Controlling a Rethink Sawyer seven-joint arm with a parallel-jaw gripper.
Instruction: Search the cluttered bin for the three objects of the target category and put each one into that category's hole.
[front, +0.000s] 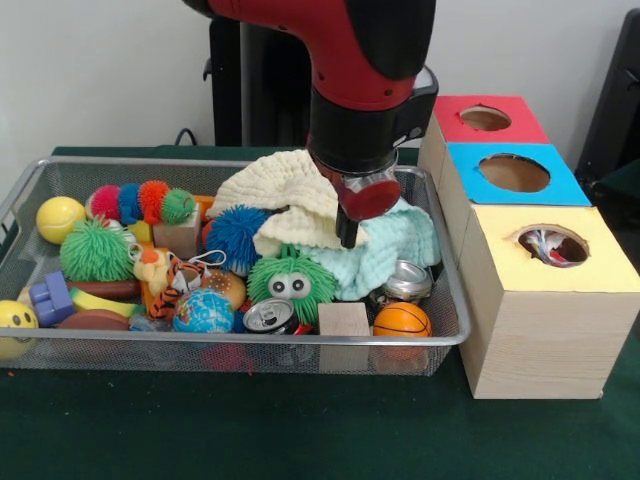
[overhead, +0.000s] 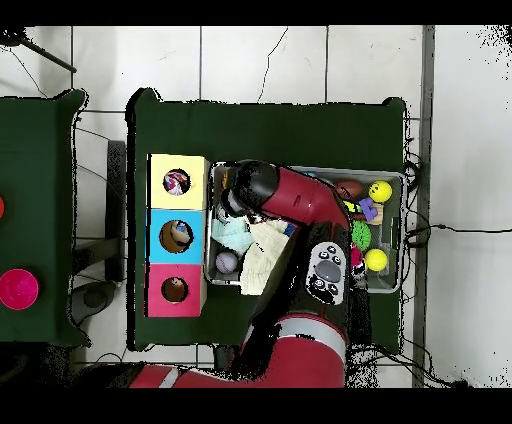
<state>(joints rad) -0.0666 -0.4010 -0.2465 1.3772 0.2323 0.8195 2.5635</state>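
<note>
Front view: wire bin (front: 30, 190) toy-crammed | yellow hole (front: 552, 245) seemingly holds cloth | pincer (front: 348, 238) closed, hold unclear

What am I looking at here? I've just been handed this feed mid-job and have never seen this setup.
It is a red and black robot arm working over a wire basket of toys, cloths and cans on a green table. One picture looks across the table at the robot; the other looks straight down from above. The gripper hangs low over a pale green cloth beside a cream cloth; it is closed, but I cannot tell whether it is holding anything. Next to the basket stands a wooden box with three holes: red top, blue top, yellow top. Something already lies inside the yellow hole.
</note>
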